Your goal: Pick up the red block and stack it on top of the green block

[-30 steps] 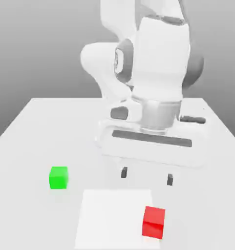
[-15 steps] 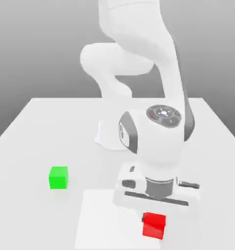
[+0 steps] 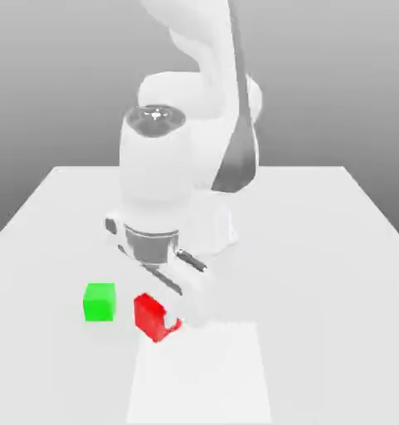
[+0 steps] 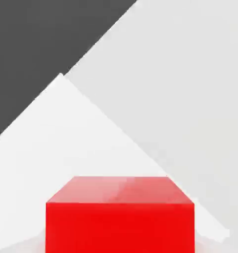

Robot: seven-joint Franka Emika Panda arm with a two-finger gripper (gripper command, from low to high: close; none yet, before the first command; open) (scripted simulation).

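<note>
- The small matte bright green cube is sitting on the white tabletop.
- Just beside it, toward the exterior view's right, the claw is clamping the small matte bright red cube, tilted, above the tabletop.

From my seat, the table carries the arm's base at its middle. The green block sits at about eight o'clock from the base. The red block is just beside it at its four o'clock, tilted, under the hand. A mat lies at five o'clock from the red block.
</note>
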